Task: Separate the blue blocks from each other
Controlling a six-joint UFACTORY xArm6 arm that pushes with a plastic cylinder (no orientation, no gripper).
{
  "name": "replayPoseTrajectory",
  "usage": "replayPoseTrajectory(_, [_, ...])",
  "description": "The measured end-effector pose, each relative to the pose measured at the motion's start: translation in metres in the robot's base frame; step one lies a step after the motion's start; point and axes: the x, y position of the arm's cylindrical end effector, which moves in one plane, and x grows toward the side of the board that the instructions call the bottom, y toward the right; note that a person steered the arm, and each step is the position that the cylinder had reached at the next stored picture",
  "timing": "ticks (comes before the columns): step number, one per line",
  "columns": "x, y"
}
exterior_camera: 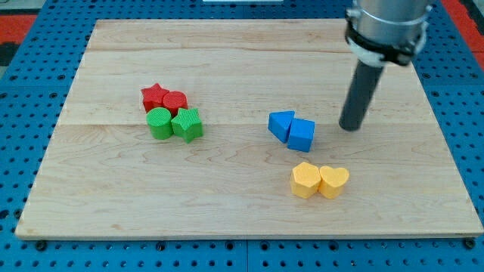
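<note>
Lab bench — blue pegboard (23, 30)

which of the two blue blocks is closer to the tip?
The blue cube, on the view's right of the pair. My tip stands just off its right side; the blue triangular block lies beyond it, touching the cube.

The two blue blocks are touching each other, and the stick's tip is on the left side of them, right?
Not quite. The two blue blocks, the blue triangle-like one and the blue cube, do touch, but my tip is on the view's right of them, not the left, with a gap between. The camera view shows this.
</note>
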Motion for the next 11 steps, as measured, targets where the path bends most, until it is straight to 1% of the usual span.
replayPoseTrajectory(1, [0.004,-0.087])
replayPoseTrajectory(2, [0.003,-0.112])
replayPoseTrajectory(3, [-0.023,-0.093])
replayPoseTrajectory(4, [-0.055,-0.138])
replayPoseTrajectory(5, [-0.017,-0.156])
replayPoseTrajectory(6, [0.023,-0.156])
replayPoseTrajectory(7, [0.027,-0.145])
replayPoseTrajectory(8, [-0.004,-0.109])
replayPoseTrajectory(9, [-0.01,-0.166])
replayPoseTrajectory(10, [0.028,-0.194])
replayPoseTrajectory(11, [0.048,-0.195])
